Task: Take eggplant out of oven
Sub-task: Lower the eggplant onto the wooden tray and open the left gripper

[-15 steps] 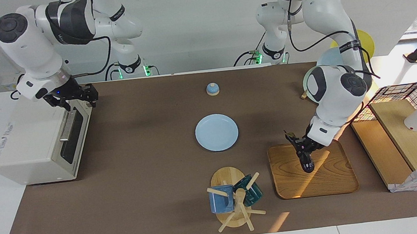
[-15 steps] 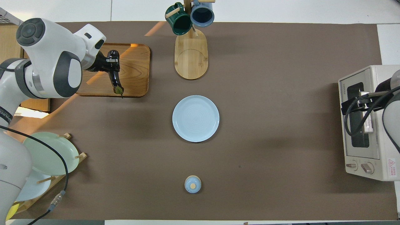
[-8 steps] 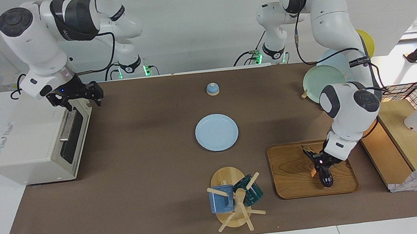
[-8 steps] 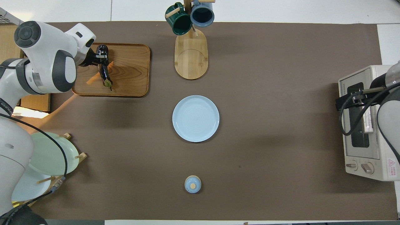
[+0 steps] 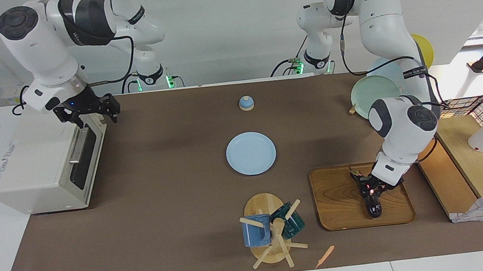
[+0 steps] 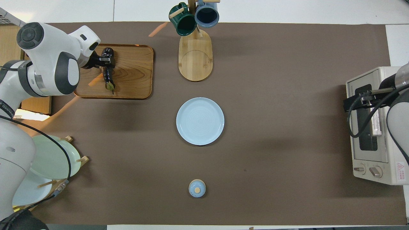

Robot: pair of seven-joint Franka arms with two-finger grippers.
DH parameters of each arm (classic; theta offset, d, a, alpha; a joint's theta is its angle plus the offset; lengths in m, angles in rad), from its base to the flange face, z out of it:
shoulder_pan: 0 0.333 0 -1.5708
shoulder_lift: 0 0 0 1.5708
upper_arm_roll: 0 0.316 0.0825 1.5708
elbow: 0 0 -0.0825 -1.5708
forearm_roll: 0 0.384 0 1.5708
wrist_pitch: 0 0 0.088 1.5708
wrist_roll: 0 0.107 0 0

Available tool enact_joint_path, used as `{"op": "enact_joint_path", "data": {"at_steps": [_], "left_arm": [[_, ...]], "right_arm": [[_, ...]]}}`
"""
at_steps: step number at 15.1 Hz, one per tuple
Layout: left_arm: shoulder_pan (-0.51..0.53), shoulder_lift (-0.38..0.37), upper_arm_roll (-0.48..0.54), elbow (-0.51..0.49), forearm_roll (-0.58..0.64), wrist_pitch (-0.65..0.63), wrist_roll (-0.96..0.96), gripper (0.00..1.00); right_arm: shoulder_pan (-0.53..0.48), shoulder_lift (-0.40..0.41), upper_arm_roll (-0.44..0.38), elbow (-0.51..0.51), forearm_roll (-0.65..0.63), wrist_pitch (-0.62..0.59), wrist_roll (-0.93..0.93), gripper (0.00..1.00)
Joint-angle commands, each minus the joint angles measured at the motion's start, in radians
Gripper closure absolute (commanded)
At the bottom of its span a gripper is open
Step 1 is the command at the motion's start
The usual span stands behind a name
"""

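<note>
Off-white and boxy, the oven (image 5: 45, 165) stands at the right arm's end of the table, its dark glass door closed and its bar handle facing the round blue plate (image 5: 250, 153) at the table's middle. The right gripper (image 5: 88, 112) hangs over the oven's top edge, at the corner nearer the robots; its fingers are spread.

Nearer the robots than the plate sits a small blue lid with a wooden knob (image 5: 246, 103). Farther from the robots than the plate stands a wooden mug stand (image 5: 270, 228) carrying a blue mug (image 5: 256, 230) and a dark green mug (image 5: 289, 221).

Toward the left arm's end from the plate, and a little farther from the robots, lies the wooden tray (image 5: 341, 201). The eggplant (image 6: 109, 78) is out of the oven and on this tray, its green stem tip pointing toward the robots. The left gripper (image 5: 371, 189) is down at the tray, its fingers opening to let go of the eggplant at the thicker end.

Still farther toward the left arm's end from the plate, a pale green dish (image 5: 370, 90) leans in a rack, and a black wire basket (image 5: 482, 108) stands by a wooden shelf (image 5: 469, 158).
</note>
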Motion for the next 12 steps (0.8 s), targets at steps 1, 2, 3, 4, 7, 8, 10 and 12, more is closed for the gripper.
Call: {"op": "enact_joint_path", "data": {"at_steps": [1, 2, 3, 4, 7, 8, 10, 12], "left_arm": [[0.005, -0.037, 0.002, -0.007, 0.019, -0.009, 0.009, 0.0], [0.007, -0.063, 0.002, -0.008, 0.018, -0.032, 0.006, 0.0], [0.01, -0.095, 0.002, -0.008, 0.018, -0.078, 0.002, 0.0], [0.019, -0.137, 0.003, -0.01, 0.016, -0.128, -0.007, 0.0], [0.036, -0.243, 0.005, -0.011, 0.018, -0.28, -0.026, 0.0], [0.036, -0.276, 0.008, -0.013, 0.018, -0.329, -0.032, 0.0], [0.036, -0.339, 0.01, -0.011, 0.018, -0.409, -0.038, 0.0], [0.036, -0.408, 0.019, -0.013, 0.018, -0.484, -0.038, 0.0]], "right_arm": [[-0.008, 0.001, 0.004, 0.007, 0.03, -0.008, 0.004, 0.0], [-0.013, 0.001, 0.004, 0.007, 0.03, -0.015, -0.001, 0.0], [-0.008, -0.001, 0.004, 0.009, 0.031, -0.008, 0.004, 0.0], [-0.011, -0.001, 0.006, 0.015, 0.033, -0.002, 0.005, 0.0], [-0.013, -0.01, 0.003, 0.019, 0.079, -0.002, 0.005, 0.0], [-0.011, -0.017, 0.003, 0.018, 0.077, -0.003, 0.004, 0.0], [-0.011, -0.024, 0.003, 0.016, 0.077, -0.006, 0.004, 0.0], [-0.013, -0.025, 0.003, 0.012, 0.077, -0.006, 0.002, 0.0]]}}
